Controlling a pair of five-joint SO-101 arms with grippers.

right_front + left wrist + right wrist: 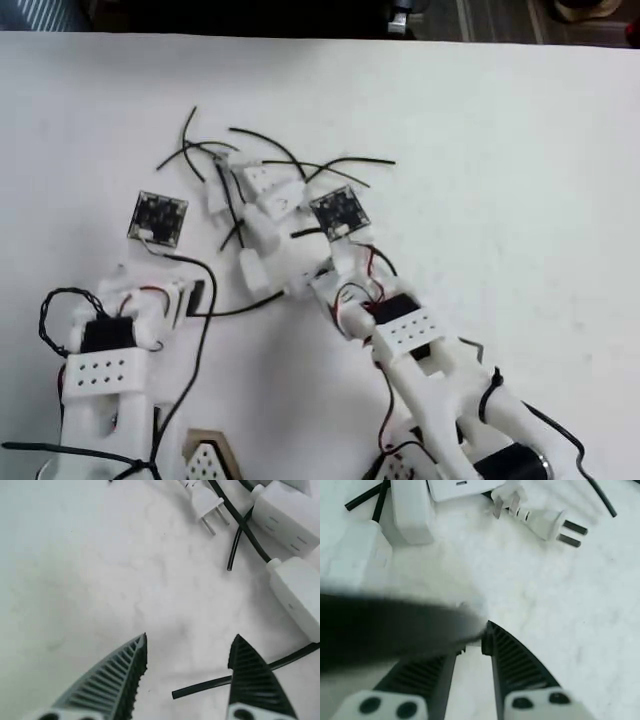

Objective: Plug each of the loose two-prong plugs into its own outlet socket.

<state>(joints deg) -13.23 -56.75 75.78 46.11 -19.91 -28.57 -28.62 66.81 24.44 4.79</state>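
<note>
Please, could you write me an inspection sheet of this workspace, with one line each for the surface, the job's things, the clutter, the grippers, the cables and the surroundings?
Surface: white table, with things gathered near its middle.
Job's things: loose two-prong plugs and white outlet sockets lie mixed together; the plugs in the wrist views are not plugged in.
Clutter: none seen; the two small black square boards, one on each side of the heap, are parts of the arms.
Grippers: left gripper is open over bare table and holds nothing; right gripper is low near the sockets, partly behind a dark blur.
Cables: short black cables cross among plugs and sockets.
Surroundings: dark floor beyond the far edge.
</note>
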